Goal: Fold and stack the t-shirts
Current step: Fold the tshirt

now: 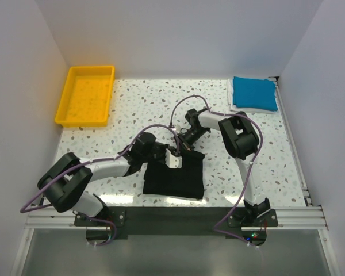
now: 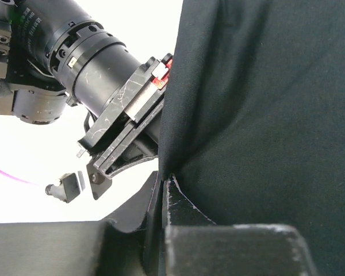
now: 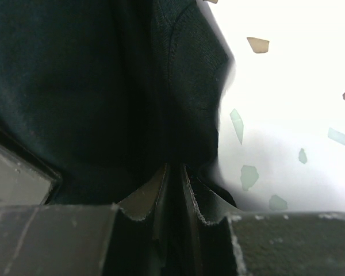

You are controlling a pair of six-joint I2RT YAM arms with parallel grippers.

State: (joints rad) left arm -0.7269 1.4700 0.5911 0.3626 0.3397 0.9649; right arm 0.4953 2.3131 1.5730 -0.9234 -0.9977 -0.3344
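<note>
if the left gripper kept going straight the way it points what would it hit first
The black shirt. The left gripper is shut on its edge and the cloth fills the view straight ahead; what lies behind it is hidden.

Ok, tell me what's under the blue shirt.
A white shirt lies under the blue shirt. Only its left and near edges stick out. The rest is covered, so whether anything else lies beneath cannot be seen.
</note>
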